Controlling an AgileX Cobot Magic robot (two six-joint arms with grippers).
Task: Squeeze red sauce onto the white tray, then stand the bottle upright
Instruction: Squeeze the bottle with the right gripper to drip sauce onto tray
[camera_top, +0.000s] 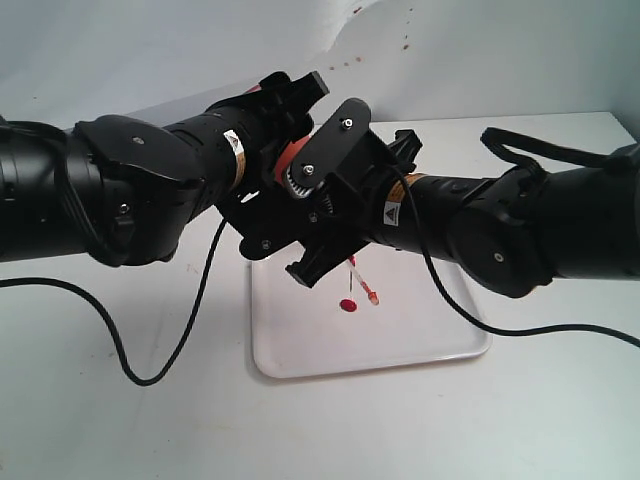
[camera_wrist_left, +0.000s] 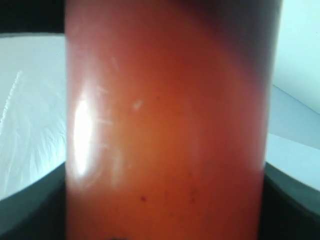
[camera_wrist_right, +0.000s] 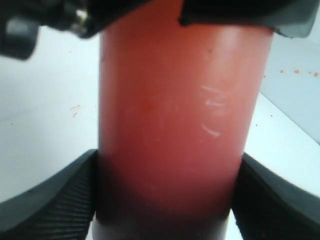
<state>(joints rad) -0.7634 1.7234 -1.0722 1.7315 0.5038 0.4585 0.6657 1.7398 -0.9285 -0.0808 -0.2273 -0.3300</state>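
Note:
The orange-red bottle (camera_top: 284, 161) hangs tilted over the white tray (camera_top: 420, 345), held between both arms. Its nozzle (camera_top: 362, 282) points down at the tray. A small round blob of red sauce (camera_top: 347, 304) lies on the tray just beside the nozzle tip. My left gripper (camera_top: 273, 165) is shut on the bottle (camera_wrist_left: 165, 125), which fills the left wrist view. My right gripper (camera_top: 320, 205) is shut on the bottle (camera_wrist_right: 175, 125) too, with its ribbed fingers (camera_wrist_right: 55, 200) pressed against both sides. Most of the bottle is hidden behind the grippers in the exterior view.
A black cable (camera_top: 150, 375) loops over the table at the left, and another (camera_top: 560, 330) trails off to the right past the tray. The white backdrop (camera_top: 480, 50) behind carries tiny red specks (camera_top: 350, 62).

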